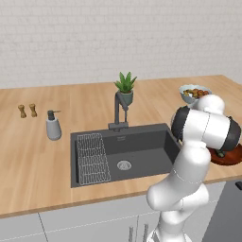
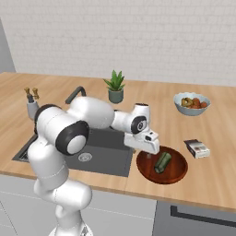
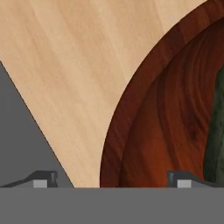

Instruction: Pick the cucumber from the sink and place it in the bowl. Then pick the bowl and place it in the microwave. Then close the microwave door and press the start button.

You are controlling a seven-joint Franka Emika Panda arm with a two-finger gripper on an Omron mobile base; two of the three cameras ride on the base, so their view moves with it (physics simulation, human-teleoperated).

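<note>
In the left base view, the bowl (image 1: pixel 230 158) sits on the counter (image 1: pixel 38 156) to the right of the sink (image 1: pixel 124 151), mostly hidden behind the white arm. Only a small dark piece of the cucumber (image 1: pixel 220 153) shows on it.

In the right base view, the cucumber (image 2: pixel 162 162) lies inside the bowl (image 2: pixel 162 165), its long axis running from the near left to the far right. The tool (image 2: pixel 148 155) hangs over the left rim of the bowl, just beside the cucumber and apart from it.

In the hand view, the two finger tips (image 3: pixel 43 179) stand wide apart — the tool is open and holds nothing. One tip is over the sink, the other over the bowl (image 3: pixel 166 122). The cucumber (image 3: pixel 216 135) lies at the right edge, beyond the right tip.
</note>
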